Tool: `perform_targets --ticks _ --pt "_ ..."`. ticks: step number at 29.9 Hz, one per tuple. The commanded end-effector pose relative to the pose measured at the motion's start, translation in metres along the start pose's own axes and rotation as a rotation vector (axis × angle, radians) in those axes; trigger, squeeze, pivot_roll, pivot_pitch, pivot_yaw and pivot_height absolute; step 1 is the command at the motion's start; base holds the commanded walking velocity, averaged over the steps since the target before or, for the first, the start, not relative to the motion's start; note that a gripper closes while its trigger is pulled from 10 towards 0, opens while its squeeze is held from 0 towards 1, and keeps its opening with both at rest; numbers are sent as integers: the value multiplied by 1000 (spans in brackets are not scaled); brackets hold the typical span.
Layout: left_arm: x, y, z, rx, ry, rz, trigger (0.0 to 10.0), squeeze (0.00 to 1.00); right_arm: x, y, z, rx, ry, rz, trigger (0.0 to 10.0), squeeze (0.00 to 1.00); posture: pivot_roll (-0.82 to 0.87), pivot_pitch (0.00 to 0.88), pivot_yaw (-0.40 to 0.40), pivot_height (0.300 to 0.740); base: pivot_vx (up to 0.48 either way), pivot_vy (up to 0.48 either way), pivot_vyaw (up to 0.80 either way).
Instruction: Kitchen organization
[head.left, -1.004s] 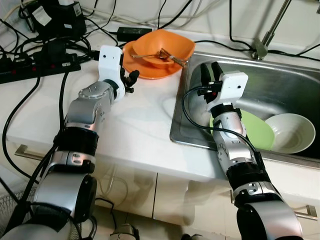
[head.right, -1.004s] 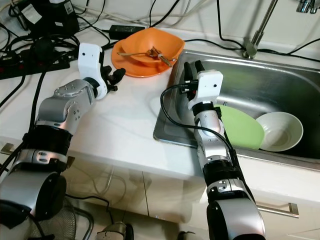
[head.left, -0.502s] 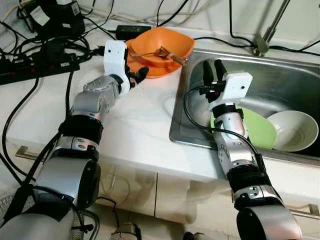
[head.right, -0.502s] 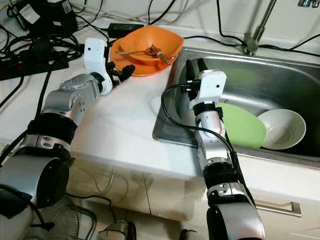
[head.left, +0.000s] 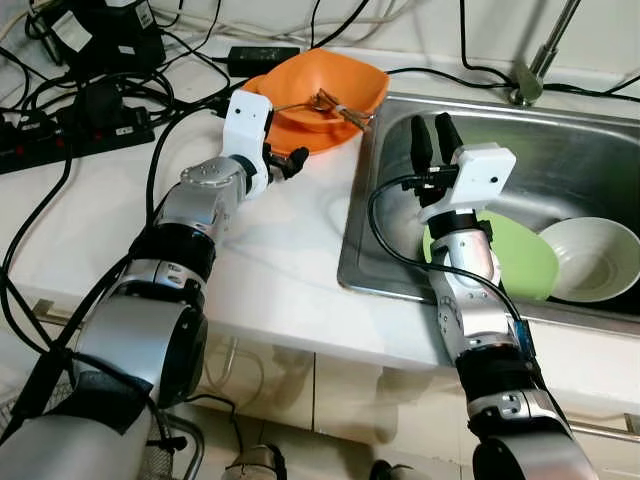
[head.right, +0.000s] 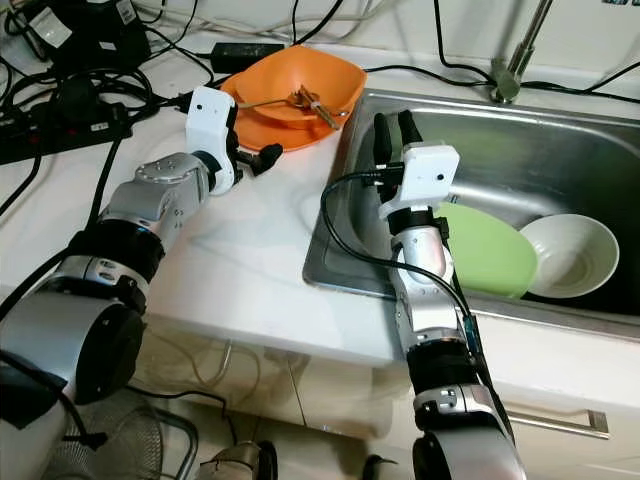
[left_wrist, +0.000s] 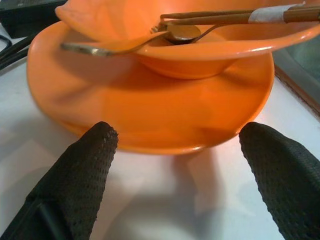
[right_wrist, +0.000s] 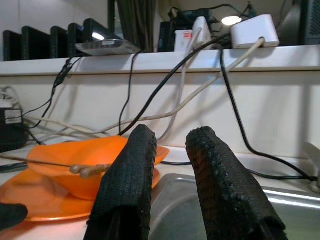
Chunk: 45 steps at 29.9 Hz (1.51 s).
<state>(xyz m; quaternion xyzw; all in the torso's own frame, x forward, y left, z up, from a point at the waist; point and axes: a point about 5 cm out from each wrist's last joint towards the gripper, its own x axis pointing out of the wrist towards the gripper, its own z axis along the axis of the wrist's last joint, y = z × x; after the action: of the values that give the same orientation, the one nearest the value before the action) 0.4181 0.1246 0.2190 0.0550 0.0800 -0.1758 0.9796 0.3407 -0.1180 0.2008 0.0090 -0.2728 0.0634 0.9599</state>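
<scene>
Left pincer (left_wrist: 175, 165) spread wide, empty, just short of orange plate (left_wrist: 150, 107) under orange bowl (head.left: 335, 90) at surface's back edge beside sink (head.left: 560, 150), right pincer (head.left: 433, 140) slightly parted, empty, raised over sink.

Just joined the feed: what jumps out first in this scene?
The orange bowl stacked on an orange plate at the counter's back, with a spoon and chopsticks in it, and the left gripper open right before the plate's rim. Beside it, the right gripper hangs over the steel sink, where a green plate and a white bowl lie.
</scene>
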Motion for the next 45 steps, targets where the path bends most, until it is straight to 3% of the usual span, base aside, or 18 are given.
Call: perform_targets --ticks 1,22,38,45 --pt "2 -4 12 25 -26 -4 10000 0 -21 3 -23 19 119 -13 10000 0 57 193 91 740 0 0 0" --pt "3 4 20 8 -16 72 10000 0 -36 3 -19 13 152 -36 10000 0 14 217 112 740 0 0 0" --pt "3 7 14 -83 32 89 10000 0 -44 -3 -15 -3 176 -52 10000 0 -14 238 113 740 0 0 0" --pt "2 4 -3 -104 102 52 10000 0 -44 -7 -15 -13 188 -62 10000 0 -8 231 117 740 0 0 0"
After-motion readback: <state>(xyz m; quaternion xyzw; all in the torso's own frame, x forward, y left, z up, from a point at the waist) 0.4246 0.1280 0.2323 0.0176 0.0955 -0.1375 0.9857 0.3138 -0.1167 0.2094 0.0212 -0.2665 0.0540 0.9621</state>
